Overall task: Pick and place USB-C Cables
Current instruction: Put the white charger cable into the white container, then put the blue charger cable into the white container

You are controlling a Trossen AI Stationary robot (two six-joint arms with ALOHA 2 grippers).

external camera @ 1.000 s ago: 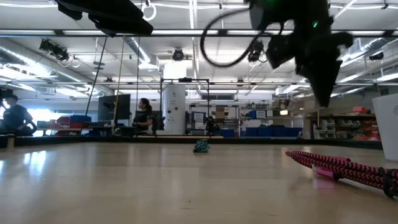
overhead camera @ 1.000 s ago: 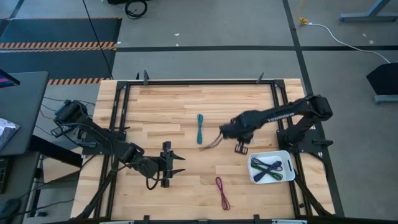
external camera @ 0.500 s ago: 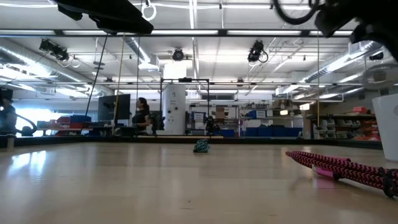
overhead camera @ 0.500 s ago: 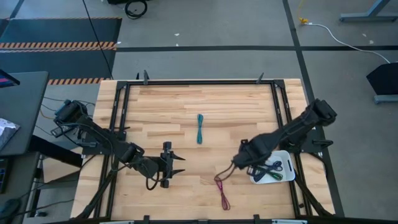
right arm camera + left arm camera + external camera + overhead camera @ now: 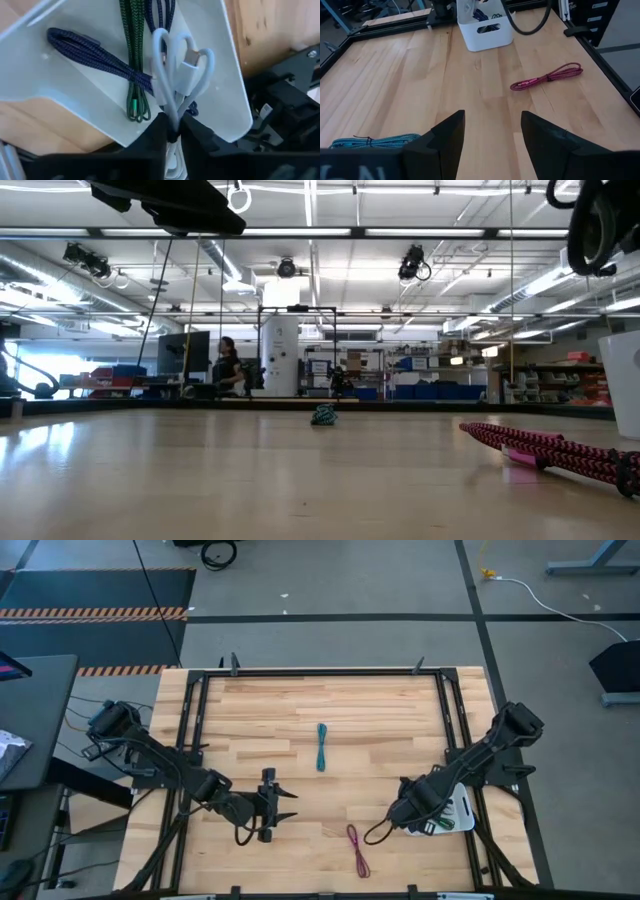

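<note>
Right gripper (image 5: pixel 170 131) is positioned over the white plastic bin (image 5: pixel 462 812) at the right front part of the wooden bench (image 5: pixel 260 730). In the right wrist view its jaws are pinched on the pale grey folded USB-C cable (image 5: pixel 177 62), which hangs above the bin interior. Inside the bin lie a dark blue braided cable (image 5: pixel 90 52) and a green braided cable (image 5: pixel 132 55); the two cross each other, and a further dark cable end shows at the bin's far edge, colour uncertain.

Left gripper (image 5: pixel 487 135) is held above the left front part of the bench, jaws spread apart with nothing between them. In the high view it sits well apart from the bin (image 5: pixel 272 802).

A teal braided cable (image 5: pixel 322 746) lies folded near the bench centre, clear of both arms; the low view shows it end-on in the distance (image 5: pixel 323 415). A maroon braided cable (image 5: pixel 357 849) lies near the front edge, between the two grippers and closer to the right arm. The left wrist view shows it lying flat (image 5: pixel 547 78), apart from the bin.

A person (image 5: pixel 230 365) stands in the room beyond the bench.
</note>
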